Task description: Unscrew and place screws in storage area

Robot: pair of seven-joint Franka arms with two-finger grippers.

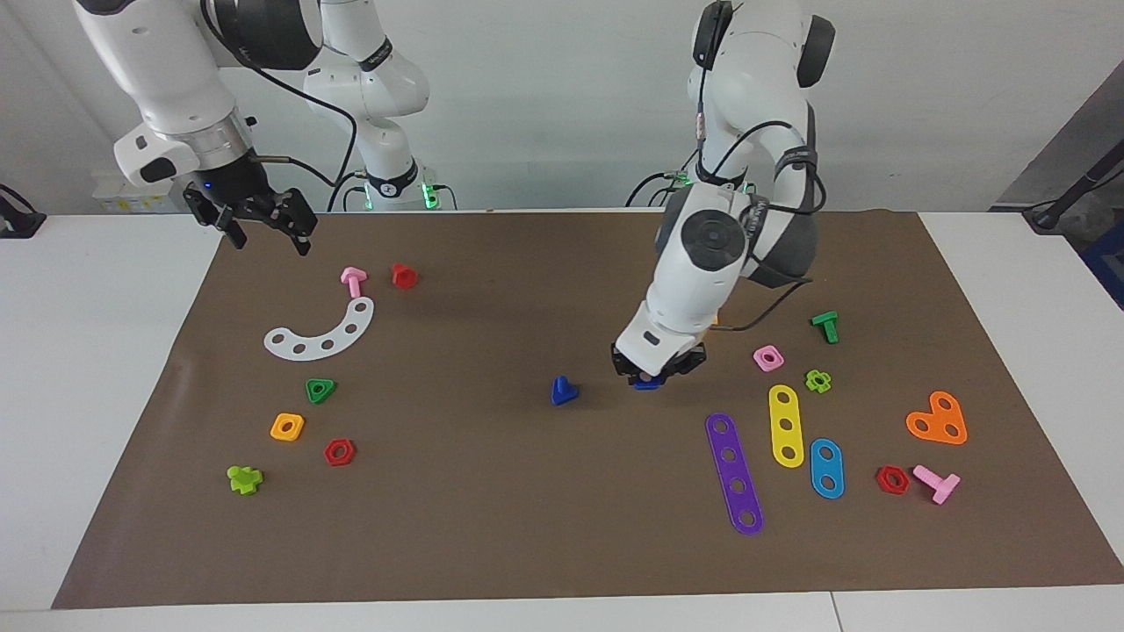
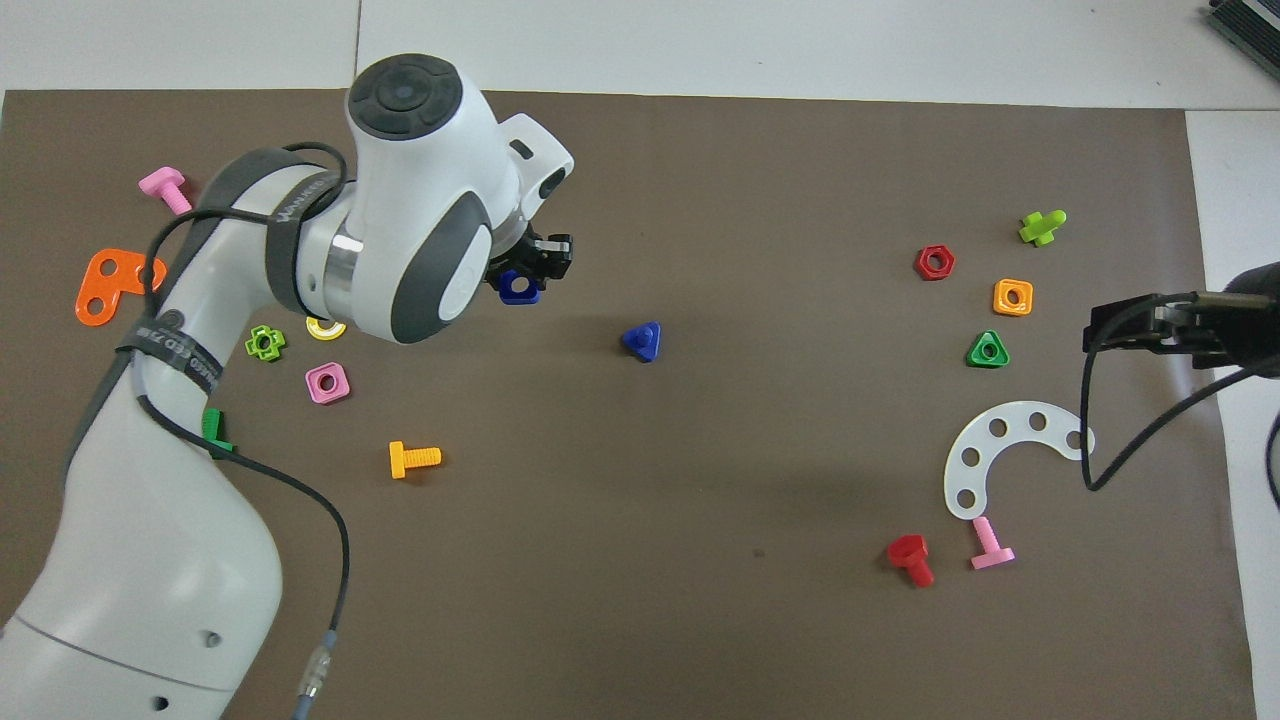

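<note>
Purple strip [image 1: 734, 473] arm-hidden overhead, green bolt [image 2: 214, 430] half-covered

Open brown mat [image 1: 492, 509] around the lone dark-blue screw [image 1: 563, 391]; nearest clutter well apart.

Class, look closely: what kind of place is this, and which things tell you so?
Probably a robotics lab: two white robot arms mounted at a table, a brown mat laid over it, and bright toy screws, nuts and plates scattered about like the purple plate.
</note>
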